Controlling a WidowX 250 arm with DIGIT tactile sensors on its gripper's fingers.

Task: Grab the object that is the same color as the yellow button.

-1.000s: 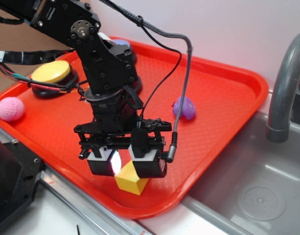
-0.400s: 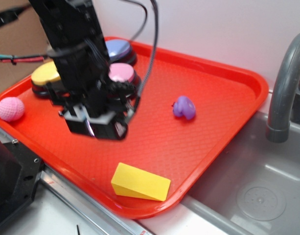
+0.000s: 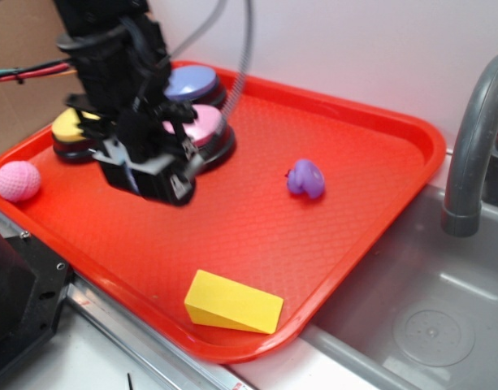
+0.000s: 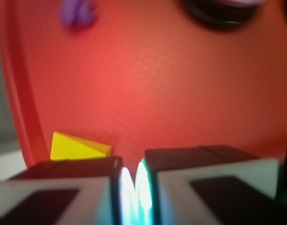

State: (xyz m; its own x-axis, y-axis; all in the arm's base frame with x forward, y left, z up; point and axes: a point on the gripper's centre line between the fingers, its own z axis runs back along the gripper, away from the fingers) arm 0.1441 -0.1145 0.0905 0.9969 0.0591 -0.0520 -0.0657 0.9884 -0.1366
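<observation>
Yellow wedge-shaped block (image 3: pixel 232 303) lay flat at red plastic tray's (image 3: pixel 378 138) near edge, well apart from black claw (image 3: pixel 151 175). Claw had lifted away toward yellow-domed button (image 3: pixel 70 128), pads nearly touching, empty. Grasp failed; retry needed.

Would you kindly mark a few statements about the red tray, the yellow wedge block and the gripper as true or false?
1. The yellow wedge-shaped block lies on the red plastic tray near its front edge. True.
2. The black gripper holds the wedge. False: its jaws are nearly together with nothing between them, and the wedge lies apart from it.
3. The small purple toy sits on the tray, apart from the buttons. True.
4. The pink textured ball rests in the grey sink. False: it sits at the tray's left end.
5. The yellow-domed round button stands beside the wedge. False: it is at the tray's far left, partly hidden behind the arm.
</observation>
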